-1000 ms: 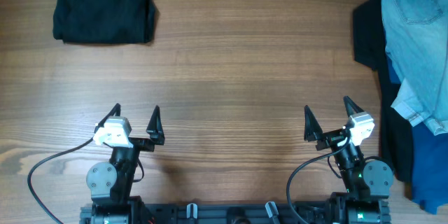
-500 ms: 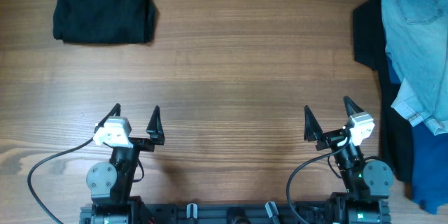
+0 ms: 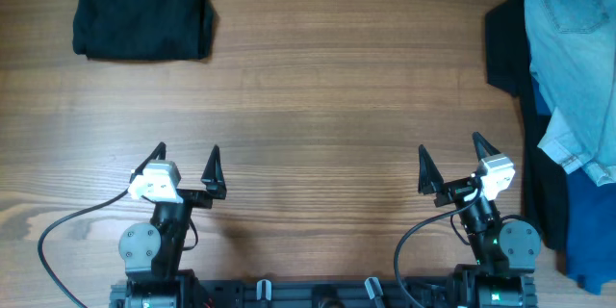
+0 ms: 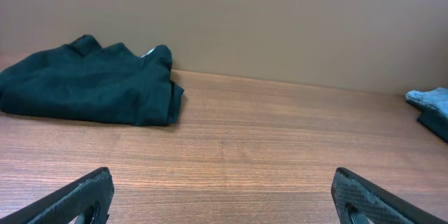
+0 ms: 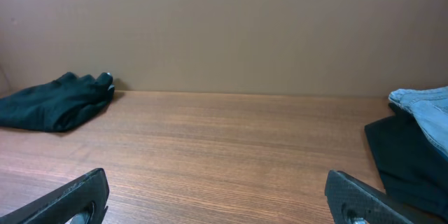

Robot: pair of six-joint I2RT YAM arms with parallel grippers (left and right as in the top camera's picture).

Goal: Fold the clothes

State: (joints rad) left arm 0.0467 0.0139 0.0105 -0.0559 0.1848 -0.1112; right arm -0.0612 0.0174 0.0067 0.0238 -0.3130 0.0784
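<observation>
Pale blue denim jeans (image 3: 576, 63) lie on top of a pile at the table's right edge, over a black garment (image 3: 508, 48) and a navy one (image 3: 589, 226). The jeans show at the far right of the right wrist view (image 5: 427, 108) and as a sliver in the left wrist view (image 4: 430, 99). A folded black garment (image 3: 144, 10) lies at the back left, also in the left wrist view (image 4: 87, 84) and the right wrist view (image 5: 56, 103). My left gripper (image 3: 186, 167) and right gripper (image 3: 450, 162) are both open and empty near the front edge.
The wooden table (image 3: 327, 96) runs between the folded black garment and the pile. A plain wall (image 5: 224, 28) stands behind the table's far edge. A cable (image 3: 67, 226) loops beside the left arm's base.
</observation>
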